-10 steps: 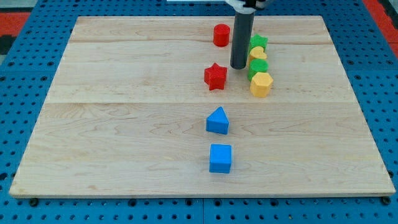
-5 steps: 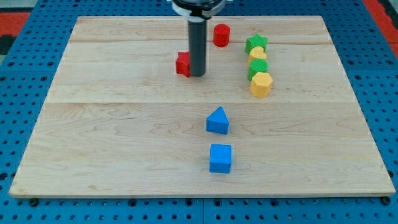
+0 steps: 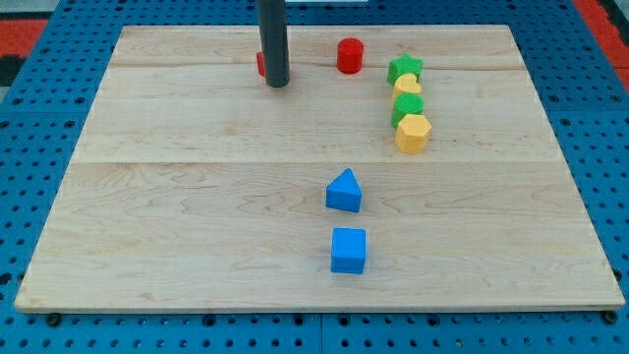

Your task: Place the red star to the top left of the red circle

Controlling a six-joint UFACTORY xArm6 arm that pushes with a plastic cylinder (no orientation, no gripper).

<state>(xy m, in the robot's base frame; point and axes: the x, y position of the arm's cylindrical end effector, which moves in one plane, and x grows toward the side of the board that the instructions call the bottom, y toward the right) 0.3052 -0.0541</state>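
Nearest, toward the view's bottom, a blue cube (image 3: 348,250) sits on the wooden tabletop (image 3: 177,197); just above it stands a blue triangle block (image 3: 344,191), the two close but apart; neither lies between the red pieces further up. Farther on, at the view's right, four blocks run in a touching line: a yellow hexagon (image 3: 413,132) lowest, then a green block (image 3: 406,106) whose shape I cannot make out, a yellow block (image 3: 408,87) partly covered, and a green star (image 3: 404,68) at the top. Left of that star, well apart from it, stands the red circle (image 3: 350,55). Farthest left along the same band is the red star (image 3: 261,64), mostly hidden behind the dark rod; only a sliver shows at the rod's left edge, so its points and long axis cannot be told. My tip (image 3: 277,85) rests on the board, right against the star, on its lower right side; the arm has no pincer, so nothing opens or closes.
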